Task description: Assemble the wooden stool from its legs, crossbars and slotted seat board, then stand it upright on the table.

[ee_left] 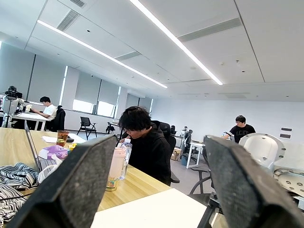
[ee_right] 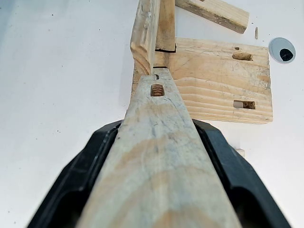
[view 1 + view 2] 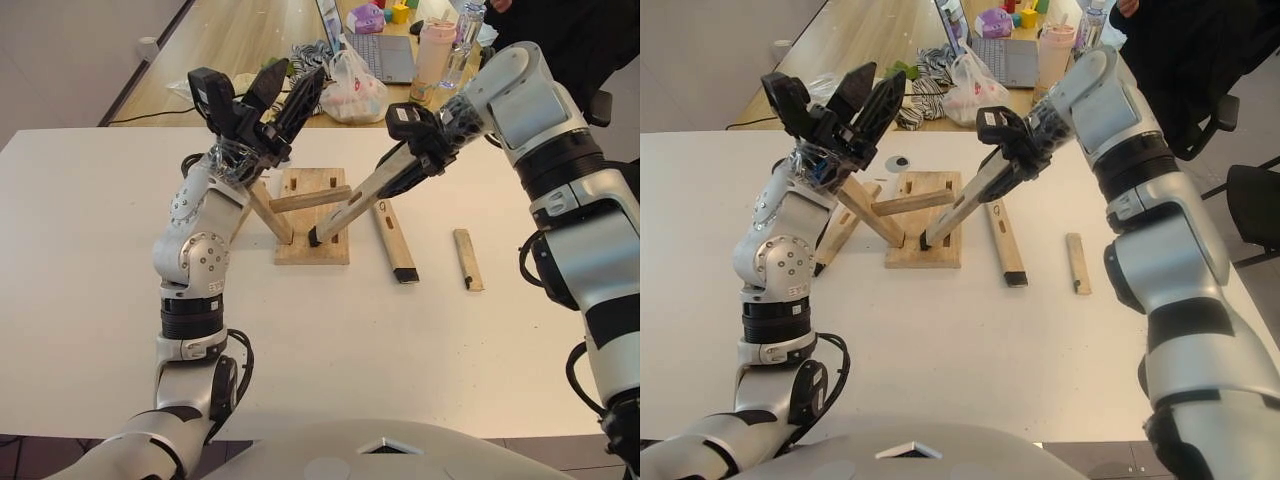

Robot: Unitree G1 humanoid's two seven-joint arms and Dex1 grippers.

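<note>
Seat board [image 3: 332,251] on white table [image 3: 90,260]

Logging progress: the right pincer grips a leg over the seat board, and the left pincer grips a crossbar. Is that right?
Not quite. The left pincer is open and empty, as the left wrist view shows. The right pincer does grip a leg over the seat board.

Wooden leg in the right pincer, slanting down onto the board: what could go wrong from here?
The held leg meets the seat board tilted, so its end might jam or skid rather than seat. The other leg and the crossbar lean there unheld, the left pincer open above them, so a push from the right pincer could topple them.
</note>
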